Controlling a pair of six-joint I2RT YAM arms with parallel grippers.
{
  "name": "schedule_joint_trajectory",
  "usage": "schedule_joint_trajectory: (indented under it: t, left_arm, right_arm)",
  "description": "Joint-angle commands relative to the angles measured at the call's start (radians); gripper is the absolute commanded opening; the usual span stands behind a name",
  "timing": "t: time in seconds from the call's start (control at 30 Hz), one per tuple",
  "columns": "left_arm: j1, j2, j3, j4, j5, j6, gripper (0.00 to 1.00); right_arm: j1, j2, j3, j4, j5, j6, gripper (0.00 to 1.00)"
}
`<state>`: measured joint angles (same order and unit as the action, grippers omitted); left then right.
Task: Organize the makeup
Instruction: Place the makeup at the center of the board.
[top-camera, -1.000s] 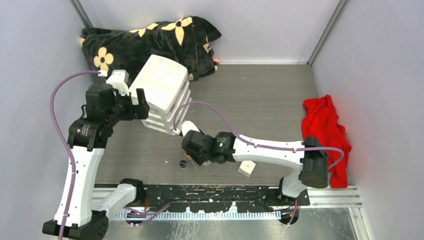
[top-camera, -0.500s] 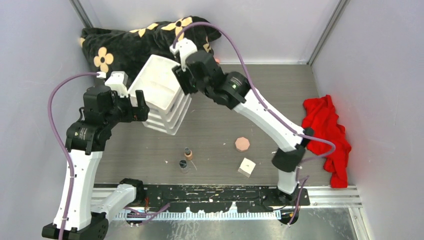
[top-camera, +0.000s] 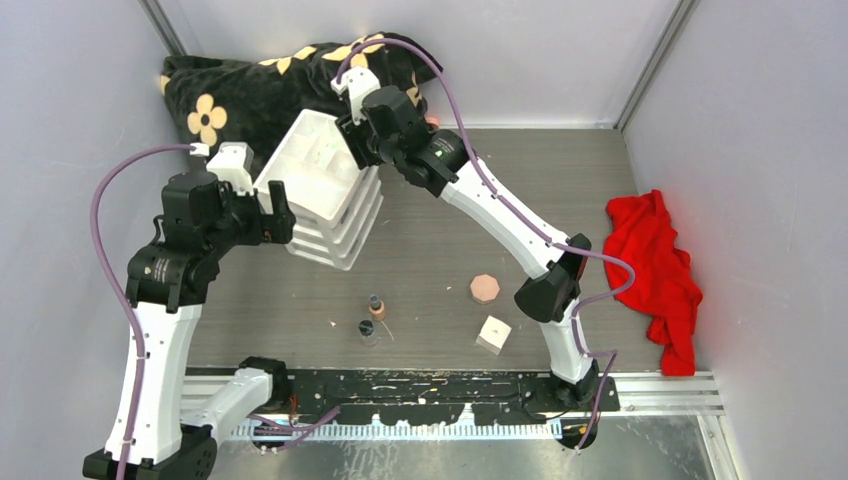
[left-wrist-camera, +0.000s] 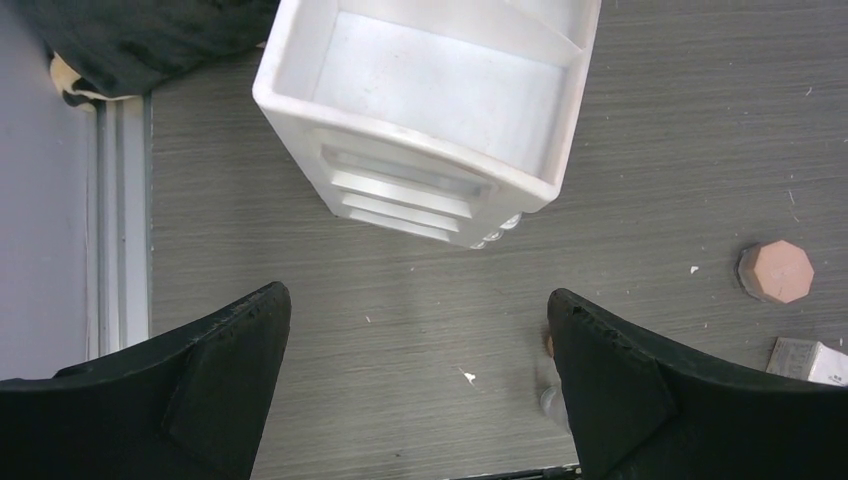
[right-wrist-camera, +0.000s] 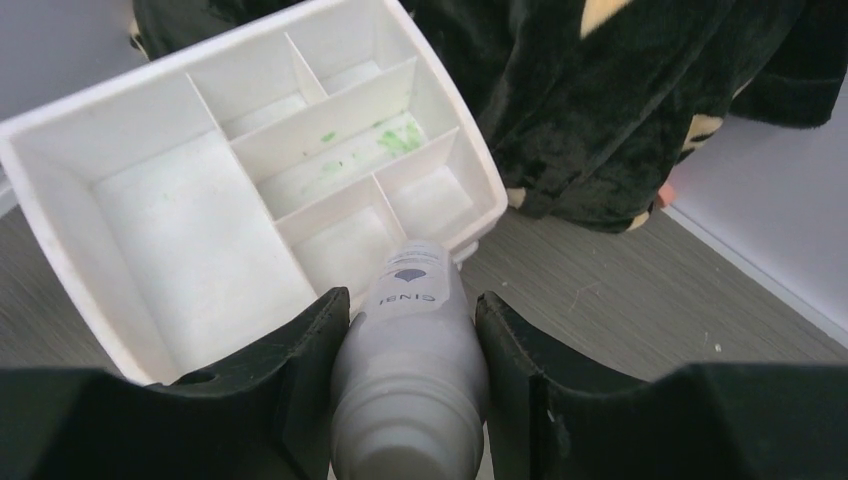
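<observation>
Nearest us in the top view, a white cube and a small clear jar lie well apart along the table's front edge. The tan dark-capped bottle stands upright just at the jar's 1 o'clock. The pink-brown octagonal compact lies flat at the cube's 11 o'clock.

Bare grey table stretches beyond them toward 12 o'clock, and a red cloth is heaped at the 3 o'clock edge.

The left gripper hangs spread wide and holds nothing, with the stacked-drawer box at its 2 o'clock. Farther back, the right gripper pinches a white bottle (small grey print on its label). The bottle's far end is over a corner compartment of the box's divided top. We cannot tell whether it touches the rim. A black flowered cloth fills the 11 o'clock corner.
</observation>
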<state>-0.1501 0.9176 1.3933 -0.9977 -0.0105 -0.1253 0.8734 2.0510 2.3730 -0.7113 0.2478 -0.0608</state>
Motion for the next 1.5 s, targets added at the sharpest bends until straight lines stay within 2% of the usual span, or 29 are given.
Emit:
schedule_joint_trajectory:
  t: [0.0,0.27,0.4,0.53,0.7,0.83,1.0,1.2,1.3,1.47]
  left_arm:
    - [0.006,0.015,0.053,0.06,-0.008,0.001,1.0]
    - [0.01,0.165,0.184,0.144,0.002,-0.027,1.0]
    - [0.048,0.243,0.238,0.227,0.003,-0.048,1.0]
    - [0.099,0.334,0.304,0.3,0.048,-0.075,1.0]
    - [0.116,0.45,0.404,0.273,0.153,-0.095,0.99]
    - [0.115,0.423,0.365,0.278,0.292,-0.024,0.97]
    - [0.115,0.291,0.227,0.305,0.415,0.087,0.97]
    - [0.115,0.288,0.228,0.27,0.418,0.138,1.0]
    - [0.109,0.265,0.198,0.274,0.473,0.129,0.96]
    - [0.028,0.162,0.085,0.258,0.417,0.174,0.94]
  right_arm:
    - [0.009,-0.053,0.027,0.183,-0.022,-0.023,0.3]
    - [-0.008,-0.119,-0.053,0.2,-0.021,-0.026,0.3]
    - [-0.02,-0.149,-0.072,0.204,-0.021,-0.037,0.3]
    - [-0.025,-0.158,-0.069,0.204,-0.021,-0.046,0.3]
    - [-0.025,-0.148,-0.034,0.189,-0.05,-0.046,0.3]
    - [-0.026,-0.14,-0.019,0.17,-0.06,-0.045,0.3]
    - [-0.03,-0.138,-0.023,0.168,-0.049,-0.045,0.3]
    - [-0.03,-0.144,-0.031,0.153,-0.046,-0.028,0.3]
    - [-0.033,-0.161,-0.054,0.15,-0.041,-0.03,0.3]
    - [-0.037,-0.177,-0.069,0.117,-0.042,-0.031,0.3]
